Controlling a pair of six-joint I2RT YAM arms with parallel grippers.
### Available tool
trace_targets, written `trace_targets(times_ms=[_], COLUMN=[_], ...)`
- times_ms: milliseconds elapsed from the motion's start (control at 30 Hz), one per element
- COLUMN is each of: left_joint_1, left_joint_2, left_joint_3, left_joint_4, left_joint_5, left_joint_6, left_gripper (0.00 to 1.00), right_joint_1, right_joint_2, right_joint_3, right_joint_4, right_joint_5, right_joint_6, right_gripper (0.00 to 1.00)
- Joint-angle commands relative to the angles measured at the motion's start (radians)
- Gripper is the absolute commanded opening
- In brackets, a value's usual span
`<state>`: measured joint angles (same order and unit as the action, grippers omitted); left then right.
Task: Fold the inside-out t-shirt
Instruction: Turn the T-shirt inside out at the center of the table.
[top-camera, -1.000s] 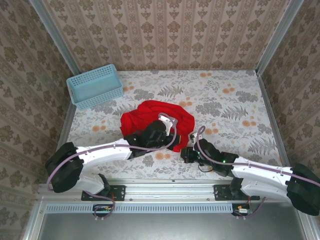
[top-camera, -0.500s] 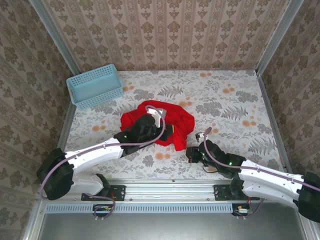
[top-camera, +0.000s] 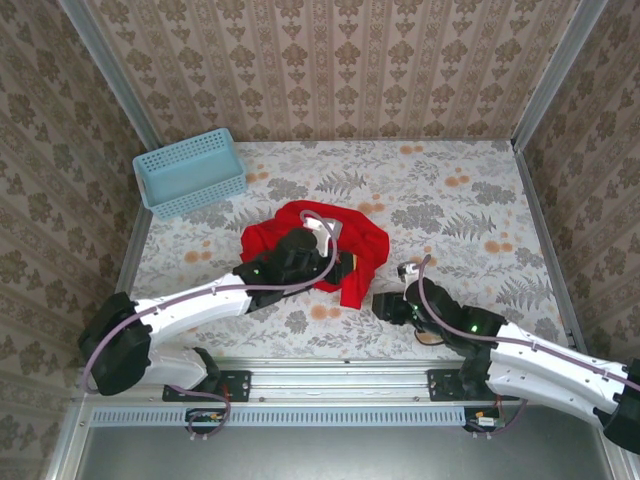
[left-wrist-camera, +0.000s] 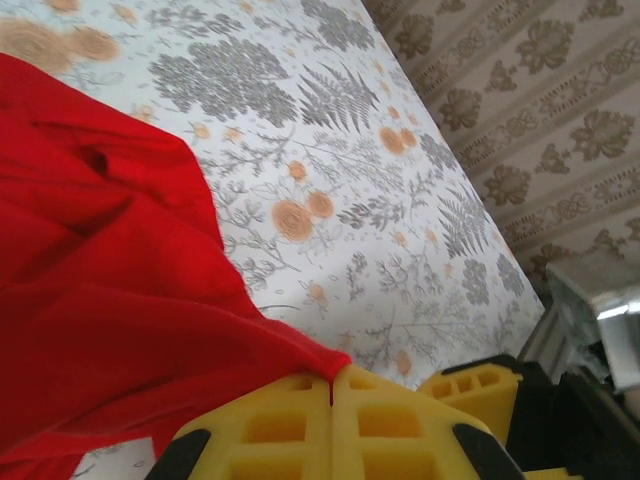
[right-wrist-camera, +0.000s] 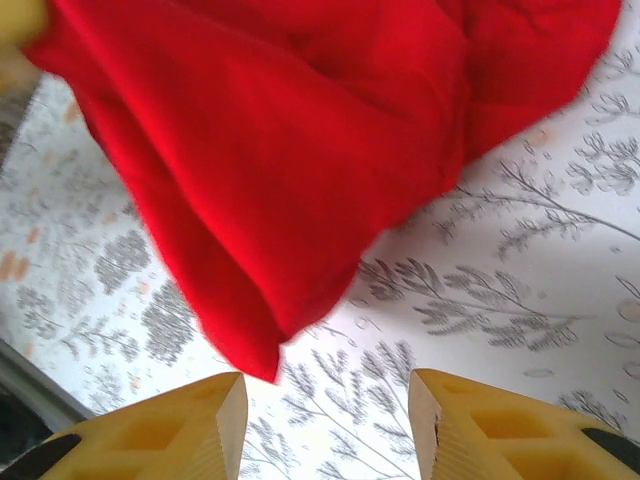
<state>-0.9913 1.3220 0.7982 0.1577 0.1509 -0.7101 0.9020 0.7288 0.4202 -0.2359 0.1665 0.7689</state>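
Pinches a fold of the inside-out t-shirt (top-camera: 365, 240) in closed left jaws, mid worktop (top-camera: 470, 200); holds right jaws parted, empty, beside hanging red corner.

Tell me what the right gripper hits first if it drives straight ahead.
Likely the t-shirt, its nearest corner just beyond the open right gripper. Depth is unclear, so it might slip under onto the table.

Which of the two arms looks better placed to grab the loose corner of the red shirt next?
Right, probably. The right end effector stands open with a loose corner of the t-shirt just ahead of its gap; the left end effector is shut on the cloth, so it is occupied.
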Motion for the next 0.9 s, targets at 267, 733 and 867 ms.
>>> trace_targets(times_ms=[267, 733, 867], left_joint_1=[-0.038, -0.022, 0.029], left_joint_2=[0.050, 0.050, -0.001], left_joint_3=[0.059, 0.108, 0.099], left_joint_4=[0.023, -0.120, -0.251], left_joint_5=[0.039, -0.021, -0.058], left_joint_6=[0.030, 0.050, 0.082], left_gripper=[0.00, 0.06, 0.31], right_joint_1=[-0.012, -0.019, -0.040], right_joint_2=[0.177, 0.217, 0.083], right_joint_3=[0.056, 0.148, 0.159], right_joint_4=[0.205, 0.034, -0.180], right_joint_5=[-0.099, 0.020, 0.104], right_joint_6=[-0.019, -0.079, -0.099], right_gripper=[0.48, 0.00, 0.00])
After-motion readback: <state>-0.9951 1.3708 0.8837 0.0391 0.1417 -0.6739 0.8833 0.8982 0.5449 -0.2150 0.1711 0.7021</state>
